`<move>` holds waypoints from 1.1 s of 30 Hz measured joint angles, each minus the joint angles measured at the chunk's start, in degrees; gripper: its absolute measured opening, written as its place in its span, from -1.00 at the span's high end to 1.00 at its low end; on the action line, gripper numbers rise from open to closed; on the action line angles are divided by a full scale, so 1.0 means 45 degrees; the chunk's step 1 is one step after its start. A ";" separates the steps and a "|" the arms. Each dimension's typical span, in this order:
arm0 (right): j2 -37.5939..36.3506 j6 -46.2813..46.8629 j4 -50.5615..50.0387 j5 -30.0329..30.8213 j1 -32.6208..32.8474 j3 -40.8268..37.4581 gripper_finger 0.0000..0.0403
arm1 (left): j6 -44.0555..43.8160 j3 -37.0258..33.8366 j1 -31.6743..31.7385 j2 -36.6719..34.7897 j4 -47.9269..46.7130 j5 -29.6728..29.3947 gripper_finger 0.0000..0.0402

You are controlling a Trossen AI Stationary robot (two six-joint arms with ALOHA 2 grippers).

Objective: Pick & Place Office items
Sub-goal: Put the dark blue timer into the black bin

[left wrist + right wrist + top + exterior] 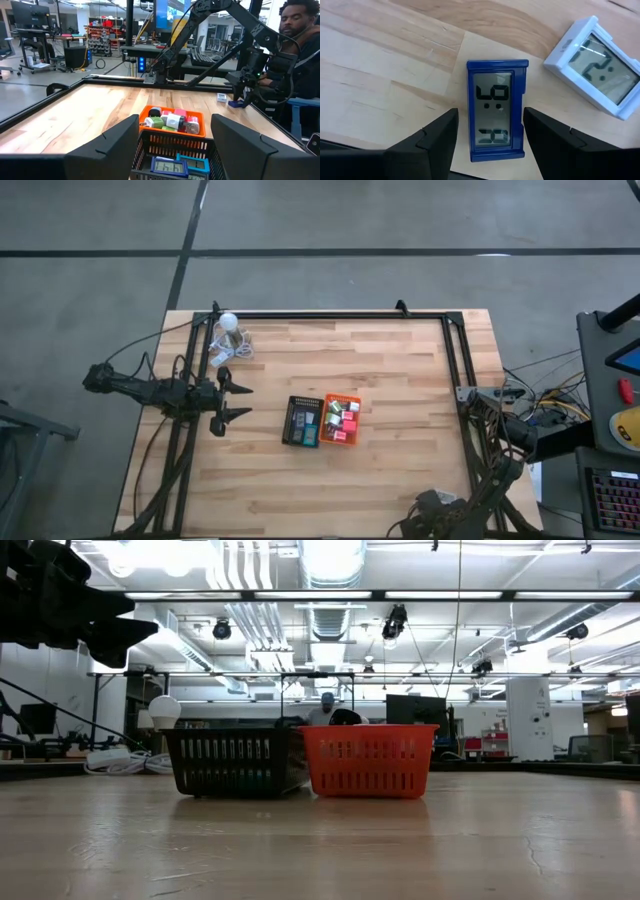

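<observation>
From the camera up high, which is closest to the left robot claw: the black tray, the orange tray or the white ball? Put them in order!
From the left gripper, open at the table's left side:
1. Black tray, toward the table's middle, is closest.
2. White ball, behind the gripper at the back-left corner.
3. Orange tray, just past the black tray, is farthest.

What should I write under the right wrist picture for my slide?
Open right gripper straddles a blue-framed digital clock, a white-framed digital clock lying beside it.
</observation>
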 joint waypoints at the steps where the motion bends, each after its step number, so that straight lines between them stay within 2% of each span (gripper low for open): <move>1: 0.0000 0.0000 0.0001 -0.0001 -0.0001 -0.0004 -0.09 | 0.0000 -0.0002 0.0004 0.0000 0.0000 0.0000 -0.26; 9: 0.0000 0.0003 0.0066 -0.0082 -0.0046 0.0008 -0.04 | -0.0002 0.0001 0.0004 0.0000 0.0000 0.0001 -0.26; 17: 0.0010 -0.0005 0.0216 -0.0123 -0.0099 0.0047 0.31 | 0.0001 0.0001 0.0005 0.0000 0.0000 0.0001 -0.26; 27: -0.0020 0.0000 0.0319 -0.0141 -0.0147 0.0036 0.24 | 0.0000 0.0001 0.0000 0.0000 0.0000 -0.0004 -0.26; 33: -0.0124 -0.0092 0.0413 -0.0094 -0.0150 0.0013 0.26 | 0.0000 0.0001 0.0004 0.0000 0.0000 -0.0002 -0.26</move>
